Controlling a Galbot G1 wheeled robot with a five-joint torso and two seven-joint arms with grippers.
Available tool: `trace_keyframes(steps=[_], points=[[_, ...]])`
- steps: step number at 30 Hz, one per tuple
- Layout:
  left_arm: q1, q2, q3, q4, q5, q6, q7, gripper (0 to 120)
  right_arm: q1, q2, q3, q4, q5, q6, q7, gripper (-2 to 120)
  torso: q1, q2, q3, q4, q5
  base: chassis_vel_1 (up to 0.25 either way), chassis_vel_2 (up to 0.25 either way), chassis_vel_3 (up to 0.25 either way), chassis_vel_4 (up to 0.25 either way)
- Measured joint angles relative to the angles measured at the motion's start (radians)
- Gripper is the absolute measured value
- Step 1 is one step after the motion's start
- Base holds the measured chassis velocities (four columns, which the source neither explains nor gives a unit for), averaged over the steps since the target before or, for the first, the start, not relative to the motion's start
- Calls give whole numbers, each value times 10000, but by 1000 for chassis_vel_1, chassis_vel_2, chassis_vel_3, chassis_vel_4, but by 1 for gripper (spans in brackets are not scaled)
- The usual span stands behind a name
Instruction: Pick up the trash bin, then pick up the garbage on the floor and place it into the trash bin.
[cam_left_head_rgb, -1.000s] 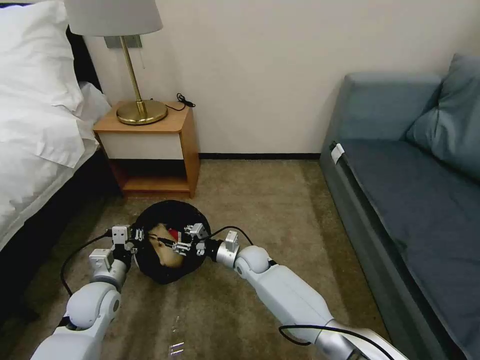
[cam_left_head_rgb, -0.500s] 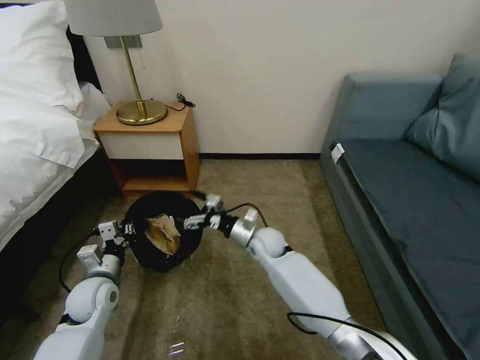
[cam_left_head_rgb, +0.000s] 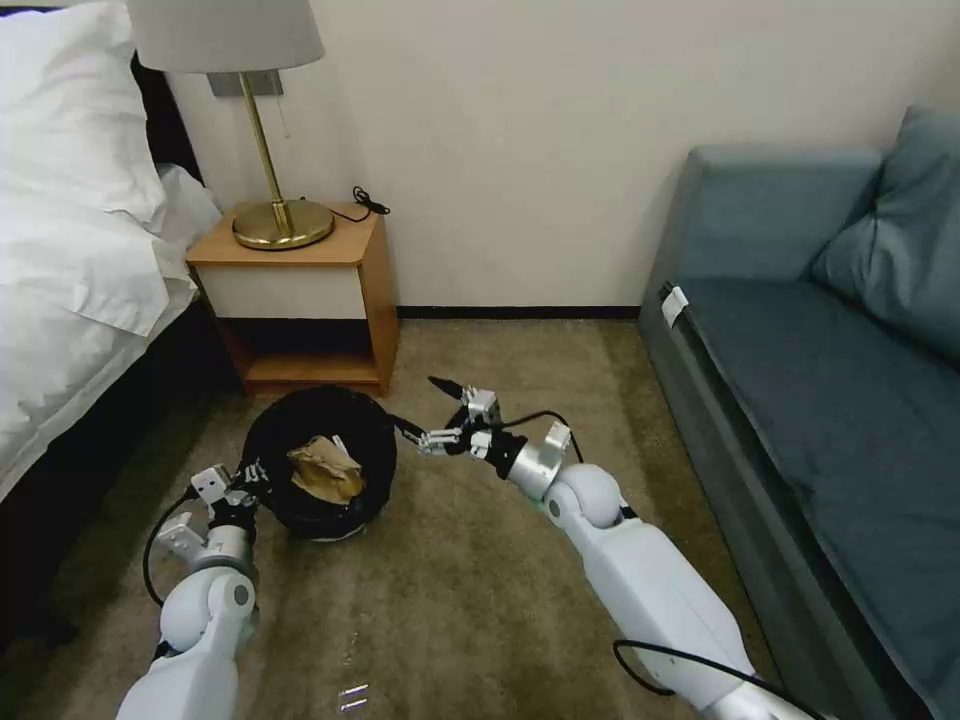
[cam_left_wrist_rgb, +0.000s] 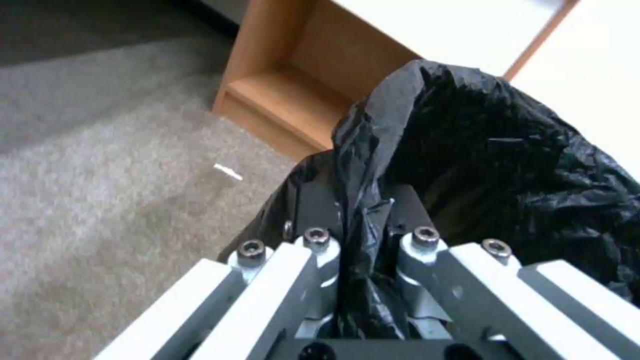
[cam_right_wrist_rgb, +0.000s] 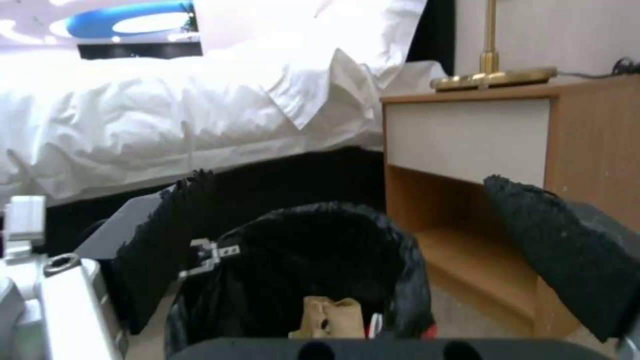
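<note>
The bin (cam_left_head_rgb: 320, 462) is held off to the left of the robot, in front of the nightstand (cam_left_head_rgb: 300, 290), by the left pincer (cam_left_head_rgb: 243, 480), which is closed on the black bag at the near-left rim; in the left wrist view the bag film is seen pinched between the fingers (cam_left_wrist_rgb: 313, 250). Brown paper (cam_left_head_rgb: 325, 468) lies inside the bin, and a trace of red is seen beside it in the right wrist view. The right pincer (cam_left_head_rgb: 437, 412) is poised just beside the bin's right rim, above the carpet (cam_left_head_rgb: 520, 600), with its pads (cam_right_wrist_rgb: 567, 250) spread wide and nothing between them.

The step in hand is judged to be a drop-off into the bin, the right pincer being empty beside it. Some small loose litter can still be made out on the visible carpet, so the task is likely not yet done, though this cannot be confirmed. To pick it up, the right arm would need to be lowered to the floor while the bin is kept level.
</note>
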Motion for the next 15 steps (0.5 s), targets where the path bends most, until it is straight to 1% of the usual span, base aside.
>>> trace_keyframes(steps=[2,4,6,7,9,10,11,13,14,15], points=[[-29,7,-90,215,-181,11,-103,5,-129,43,1,1,-29,8,-52,100,0,0,0,2,-1,0,0,0,0],[-29,32,-116,238,-256,51,-138,6,-161,59,1,1,-32,11,-67,100,0,0,0,1,0,0,0,0,0],[-29,101,-177,265,-343,153,-252,17,-195,110,4,-40,-47,24,-121,100,0,1,0,1,0,0,0,0,0],[-29,101,-177,265,-343,153,-252,17,-195,110,4,-40,-47,24,-121,100,0,1,0,1,0,0,0,0,0],[-39,135,-203,269,-353,198,-325,27,-194,152,5,-96,-49,27,-164,100,0,1,0,1,-1,0,0,0,0],[-39,135,-203,269,-353,198,-325,27,-194,152,5,-96,-49,27,-164,100,0,1,0,1,-1,0,0,0,0],[-45,136,-214,269,-353,208,-349,30,-190,169,5,-116,-49,28,-175,100,0,0,0,1,-1,0,0,0,0],[-49,141,-222,266,-341,221,-380,41,-188,203,-1,-171,-52,32,-219,100,0,0,0,1,0,0,0,0,0],[-49,141,-222,266,-341,221,-380,41,-188,203,-1,-171,-52,32,-219,100,0,0,0,1,0,0,0,0,0],[-48,148,-225,259,-312,222,-381,47,-201,209,-2,-185,-54,35,-230,100,0,0,0,2,-1,0,0,0,0]])
